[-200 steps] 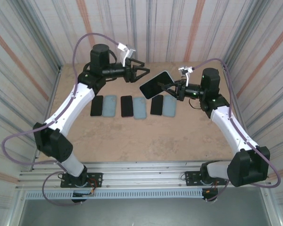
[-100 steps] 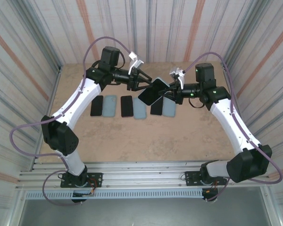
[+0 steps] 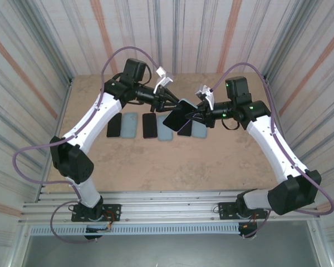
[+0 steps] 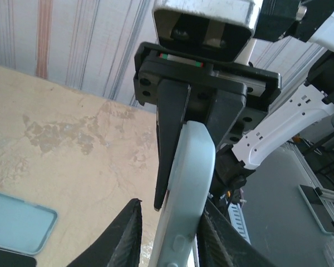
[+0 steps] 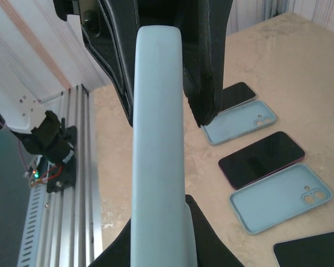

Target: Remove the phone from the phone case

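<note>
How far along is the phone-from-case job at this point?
Done: three bare phones lie beside three empty cases on the table. In hand: the right gripper clamps a fourth cased phone aloft; the left gripper straddles it. Left: separating them.

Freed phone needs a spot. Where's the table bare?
Bare: tan tabletop between the row of black phones and light-blue cases and the arm bases; also the far strip by the wall. Crowded: the row's right end, under left gripper, right gripper and light-blue-cased phone.

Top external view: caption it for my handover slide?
Right gripper holds the cased phone above the table, left gripper straddling its other end, over a row of bare phones and empty cases.
</note>
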`<control>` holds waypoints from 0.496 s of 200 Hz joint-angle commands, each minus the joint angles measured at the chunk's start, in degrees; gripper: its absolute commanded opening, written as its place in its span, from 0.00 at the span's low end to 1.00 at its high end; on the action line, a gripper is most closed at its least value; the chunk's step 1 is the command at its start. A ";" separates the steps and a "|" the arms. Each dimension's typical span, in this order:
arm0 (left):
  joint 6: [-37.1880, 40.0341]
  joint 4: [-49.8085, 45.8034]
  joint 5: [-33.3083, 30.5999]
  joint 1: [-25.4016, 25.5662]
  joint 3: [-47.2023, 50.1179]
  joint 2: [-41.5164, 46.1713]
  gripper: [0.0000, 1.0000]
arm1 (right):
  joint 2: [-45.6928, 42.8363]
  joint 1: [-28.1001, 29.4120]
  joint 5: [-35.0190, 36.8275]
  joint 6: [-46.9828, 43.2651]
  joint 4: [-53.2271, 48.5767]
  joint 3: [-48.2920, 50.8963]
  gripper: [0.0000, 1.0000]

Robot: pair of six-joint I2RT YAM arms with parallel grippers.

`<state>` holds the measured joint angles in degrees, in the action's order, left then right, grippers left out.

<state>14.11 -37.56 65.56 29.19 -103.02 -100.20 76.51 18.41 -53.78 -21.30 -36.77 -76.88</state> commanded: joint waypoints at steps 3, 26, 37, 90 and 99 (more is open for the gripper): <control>2.91 -3.40 0.89 1.10 -1.65 -0.52 0.31 | -1.10 0.37 -1.92 -1.77 -0.75 -2.29 0.05; 3.52 -3.48 0.75 1.82 -1.83 -0.95 0.31 | -1.02 0.49 -2.27 -1.64 -0.67 -2.40 0.05; 3.47 -3.54 0.71 1.97 -2.18 -1.13 0.28 | -0.84 0.40 -2.52 -1.67 -0.83 -2.50 0.05; 2.15 -2.48 0.96 1.96 -2.86 -1.14 0.08 | -1.45 0.37 -2.47 -1.81 -0.04 -1.02 0.09; 0.81 -1.02 0.97 2.01 -2.58 -1.05 0.07 | -1.68 0.28 -2.09 -1.77 0.49 -0.46 0.14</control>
<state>19.57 -39.57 66.72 30.87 -103.88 -100.73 76.38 18.02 -56.82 -21.45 -39.03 -76.95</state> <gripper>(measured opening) 0.150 0.152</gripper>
